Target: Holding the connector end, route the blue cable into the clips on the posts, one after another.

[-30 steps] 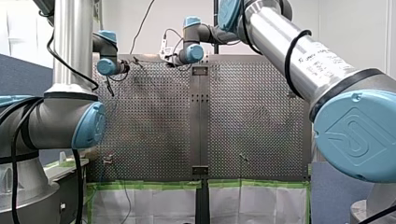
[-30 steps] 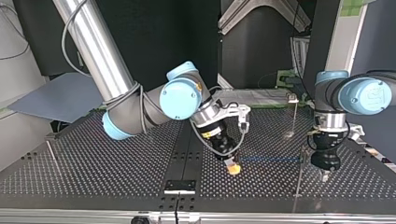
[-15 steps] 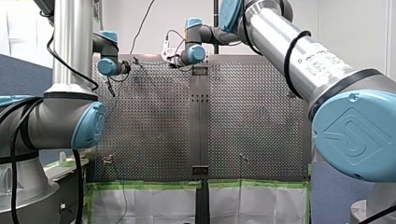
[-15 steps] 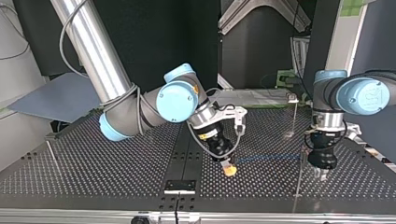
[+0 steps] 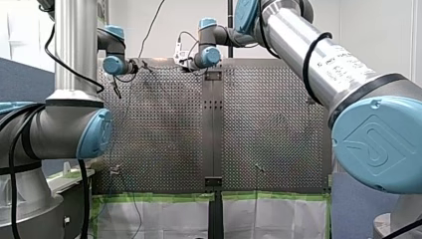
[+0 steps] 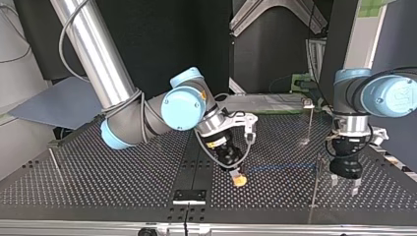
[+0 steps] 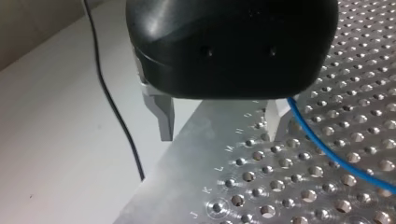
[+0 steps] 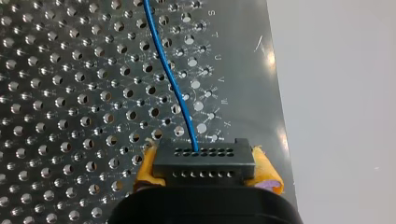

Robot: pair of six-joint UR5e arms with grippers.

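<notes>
My right gripper (image 8: 205,164) is clamping the connector (image 8: 203,171); my left gripper (image 7: 219,125) is gaping empty; routing the blue cable (image 8: 170,79) is seemingly just beginning.

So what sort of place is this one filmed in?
Probably a robotics lab bench: two silver, blue-jointed robot arms, a perforated metal table with thin clip posts, and green-taped white sheeting.

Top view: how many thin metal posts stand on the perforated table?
3. One thin metal post at the view's left; one at the back right, a clip on top; one front right, reached by the blue cable. Others may be hidden.
</notes>
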